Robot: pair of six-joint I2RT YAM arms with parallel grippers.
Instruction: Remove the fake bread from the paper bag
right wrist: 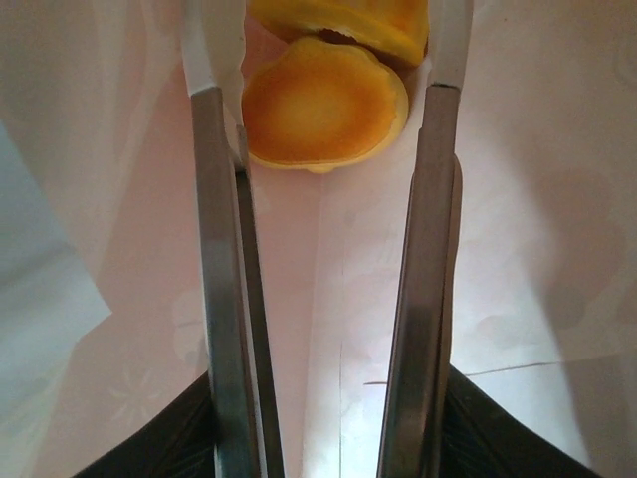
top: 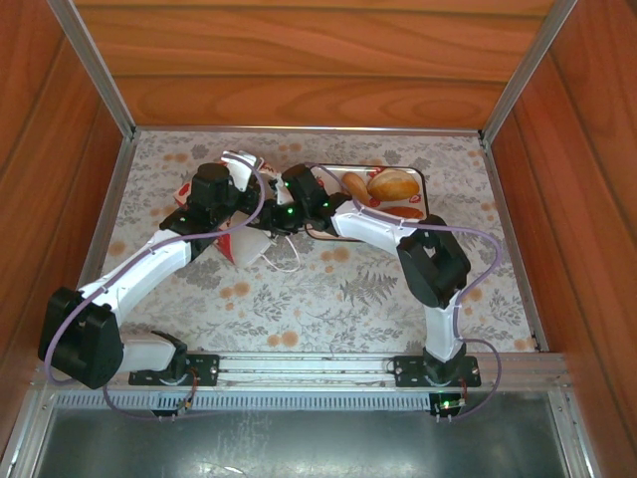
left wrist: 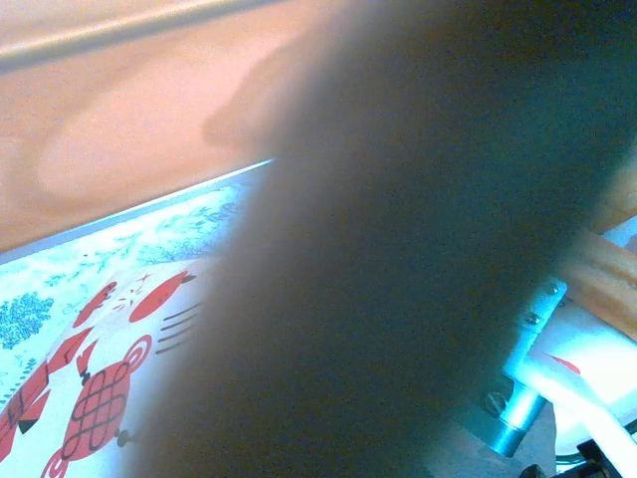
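Note:
The paper bag, white with red, lies tilted on the table at centre left. My left gripper sits at its upper edge, shut and pinching the paper. A dark blur covers most of the left wrist view. My right gripper reaches deep inside the bag, whose white walls close round it. Its jaws are open. A round golden piece of fake bread lies between the fingertips, with a small gap on its right side. A second piece sits just behind it.
A white tray stands at the back right, close to the right forearm. On it are a bun and a longer roll. Wooden walls close in the table on three sides.

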